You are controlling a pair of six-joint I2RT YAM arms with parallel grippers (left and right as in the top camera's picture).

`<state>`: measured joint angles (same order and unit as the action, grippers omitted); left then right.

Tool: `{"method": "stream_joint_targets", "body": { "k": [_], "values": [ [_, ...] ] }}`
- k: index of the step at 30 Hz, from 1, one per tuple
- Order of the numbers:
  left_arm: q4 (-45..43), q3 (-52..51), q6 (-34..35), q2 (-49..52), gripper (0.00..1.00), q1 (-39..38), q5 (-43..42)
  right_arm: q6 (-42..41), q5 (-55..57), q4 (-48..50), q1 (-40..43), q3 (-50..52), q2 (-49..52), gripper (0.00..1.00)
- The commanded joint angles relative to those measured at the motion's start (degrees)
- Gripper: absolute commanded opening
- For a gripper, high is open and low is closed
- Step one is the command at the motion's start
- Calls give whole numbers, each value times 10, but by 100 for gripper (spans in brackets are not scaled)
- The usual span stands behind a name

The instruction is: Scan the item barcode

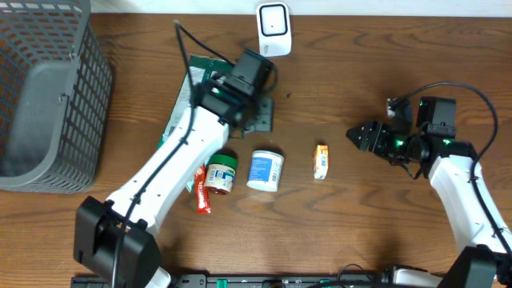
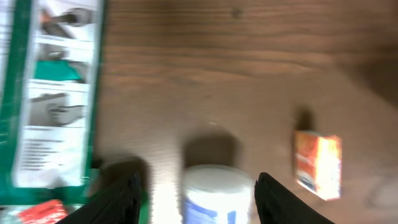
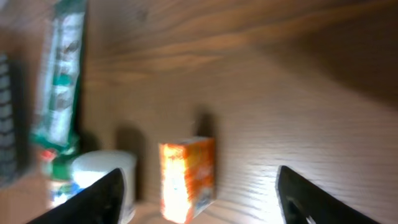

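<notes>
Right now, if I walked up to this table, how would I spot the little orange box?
Start at the grey basket at the far left and look right along the row of small groceries. Past the white tub, the orange box lies alone, nearest the right gripper. It is the only boxy, orange-and-white item.

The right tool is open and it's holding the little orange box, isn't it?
Not quite. The right tool is open, but it holds nothing. The overhead view shows the little orange box lying on the table, apart from the tool.
</notes>
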<state>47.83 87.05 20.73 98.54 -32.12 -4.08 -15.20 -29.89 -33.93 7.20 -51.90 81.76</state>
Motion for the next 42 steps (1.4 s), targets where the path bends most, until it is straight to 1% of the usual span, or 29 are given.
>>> {"method": "stream_joint_targets", "body": {
  "k": [1,2,4,5,12,13,15,23,27,31,35,38,42],
  "values": [
    [-5,9,-1,7,62,-42,20,0,148,-29,15,-16,-3,86],
    [-5,9,9,8,64,-53,47,0,168,-38,20,-15,-3,90],
    [-4,8,10,8,65,-59,80,0,185,-46,31,-15,-3,97],
    [-3,8,10,8,65,-58,94,0,185,-47,34,-15,-3,99],
    [31,8,10,8,66,-33,89,0,184,-47,35,-15,-3,99],
    [38,7,9,8,69,-33,84,0,185,-46,35,-15,-3,99],
    [44,6,9,8,70,-34,82,0,185,-47,35,-15,-3,99],
    [35,5,10,8,70,-33,82,0,184,-47,35,-15,-3,99],
    [26,5,10,8,70,-33,80,0,184,-47,35,-15,-3,99],
    [13,5,10,8,70,-34,25,0,185,-47,35,-15,-3,99],
    [-5,5,10,9,70,-42,2,0,184,-47,35,-14,-3,99],
    [-20,2,25,15,70,-63,0,0,184,-47,35,-15,-3,99],
    [-69,-10,36,44,70,-108,0,0,185,-49,35,-15,-3,99]
  ]
}}
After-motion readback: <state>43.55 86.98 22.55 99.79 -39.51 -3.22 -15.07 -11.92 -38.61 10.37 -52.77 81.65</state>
